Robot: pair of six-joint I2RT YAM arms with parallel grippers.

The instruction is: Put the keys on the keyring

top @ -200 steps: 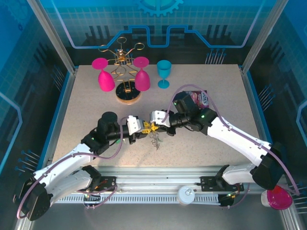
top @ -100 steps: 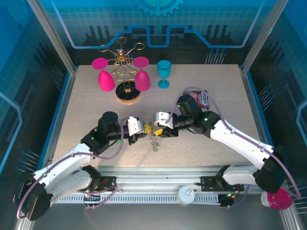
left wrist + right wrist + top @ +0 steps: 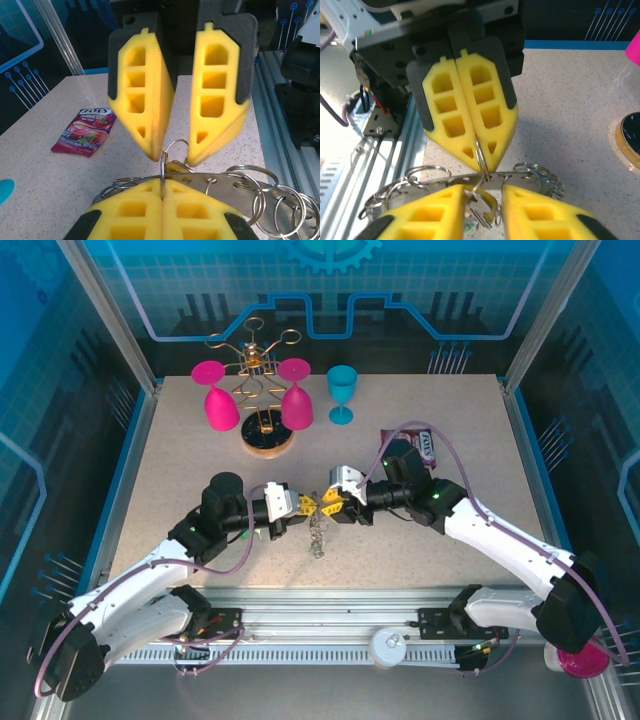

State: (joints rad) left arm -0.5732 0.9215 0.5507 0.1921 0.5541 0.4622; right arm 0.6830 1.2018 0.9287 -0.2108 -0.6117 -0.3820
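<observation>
Two arms bend inward to mid-table, my left gripper clenched on the keyring, right gripper jaws parted opposite.

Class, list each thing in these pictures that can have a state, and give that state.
left claw, shut on keyring
right claw, open
keys, dangling below the claws
pink glasses, upside down on rack
blue glass, upright
snack packet, lying flat
</observation>
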